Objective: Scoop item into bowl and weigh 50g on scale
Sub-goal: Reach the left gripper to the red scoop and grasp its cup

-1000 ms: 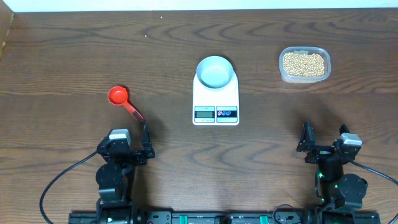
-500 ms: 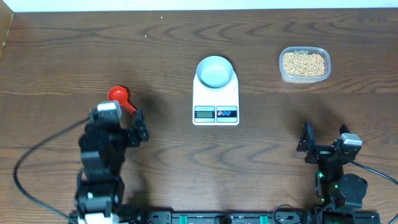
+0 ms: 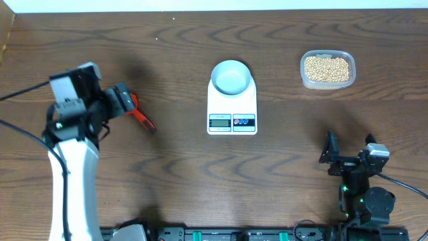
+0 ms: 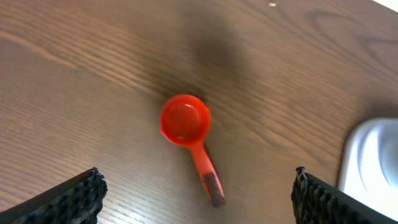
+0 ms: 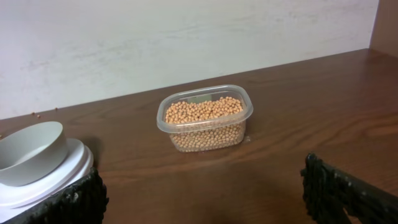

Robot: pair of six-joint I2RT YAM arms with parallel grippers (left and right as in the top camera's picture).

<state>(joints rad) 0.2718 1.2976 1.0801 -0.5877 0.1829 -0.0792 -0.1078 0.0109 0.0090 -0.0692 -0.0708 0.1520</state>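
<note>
left gripper (image 4: pixel 199 200) moved over red scoop (image 4: pixel 183 119), jaws spread; right gripper (image 5: pixel 205 198) spread; scale (image 3: pixel 232 104) display unreadable.

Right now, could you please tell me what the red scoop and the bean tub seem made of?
The red scoop looks like moulded plastic: uniform, slightly glossy colour. The tub is probably thin clear plastic; the beans show through its wall.

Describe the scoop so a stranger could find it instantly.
Start at the white kitchen scale mid-table, carrying a pale bowl. On the wooden table toward the left arm's side lies the scoop, below the open left gripper. It is the only red utensil: round cup, short handle.
</note>
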